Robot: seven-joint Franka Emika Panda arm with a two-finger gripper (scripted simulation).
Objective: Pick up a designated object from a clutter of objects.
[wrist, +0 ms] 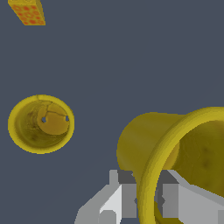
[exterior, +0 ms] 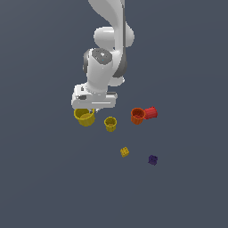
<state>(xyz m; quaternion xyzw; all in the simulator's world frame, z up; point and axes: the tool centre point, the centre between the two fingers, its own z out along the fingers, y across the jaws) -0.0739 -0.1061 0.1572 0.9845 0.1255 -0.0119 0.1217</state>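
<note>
**A:** so what's the gripper (wrist: pixel 146 203) doing? In the wrist view I see one finger (wrist: pixel 124 197) outside the rim of the larger yellow cup (wrist: pixel 175 151) and the other finger inside it.

**B:** yeah, it's pinched onto the cup wall, rim sandwiched between the pads. The cup is bucket-shaped, flares out to a thick rim, glossy yellow with a darker mottled inside. In the exterior view it sits right under the white hand, at (exterior: pixel 84 116). Can't really tell from here whether it's touching the floor or just off it.

**A:** what's around it?

**B:** the smaller yellow cup (exterior: pixel 110 124) is just beside it, upright, mouth open. Past that, further from the big cup, there's the orange cup (exterior: pixel 138 116) touching a red cylinder (exterior: pixel 150 112) lying on its side. A tiny yellow block (exterior: pixel 124 152) and a dark purple block (exterior: pixel 152 160) sit well apart from the big cup, out in front. Nothing is pressed against it.
</note>
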